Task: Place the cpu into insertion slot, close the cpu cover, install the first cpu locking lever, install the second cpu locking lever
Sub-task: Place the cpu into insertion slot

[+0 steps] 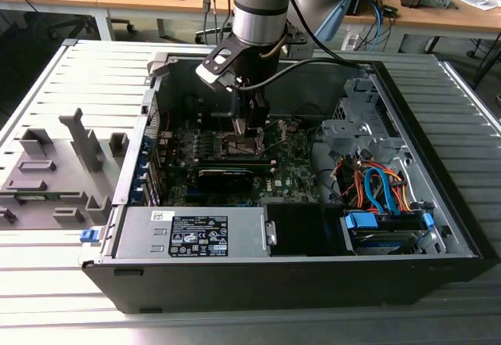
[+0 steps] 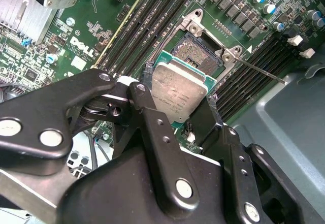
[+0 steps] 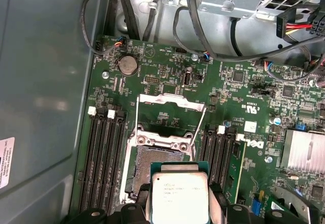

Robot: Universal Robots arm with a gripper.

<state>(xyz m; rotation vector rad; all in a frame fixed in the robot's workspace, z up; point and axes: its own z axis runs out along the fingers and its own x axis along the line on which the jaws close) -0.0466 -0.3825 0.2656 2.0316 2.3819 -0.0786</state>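
In both wrist views my gripper (image 2: pixel 179 102) (image 3: pixel 180 206) is shut on the cpu (image 2: pixel 177 93) (image 3: pixel 180 196), a silvery square chip with a green edge, one black finger on each side. The chip hangs tilted just above the insertion slot (image 2: pixel 199 47) (image 3: pixel 148 169), overlapping one edge of the dark open socket. The cpu cover (image 3: pixel 172 100), a thin silver frame, stands swung open beyond the socket. A thin lever rod (image 2: pixel 261 71) sticks out beside the socket. In the exterior view the gripper (image 1: pixel 252 128) reaches down into the open computer case over the motherboard.
Long black memory slots (image 3: pixel 104 158) flank the socket on both sides. A finned heatsink (image 3: pixel 304 150) and a cable bundle (image 1: pixel 376 185) lie nearby. The case walls (image 1: pixel 438 165) and power supply (image 1: pixel 196 231) ring the board. Grey fixtures (image 1: pixel 55 173) stand on the table at the exterior view's left.
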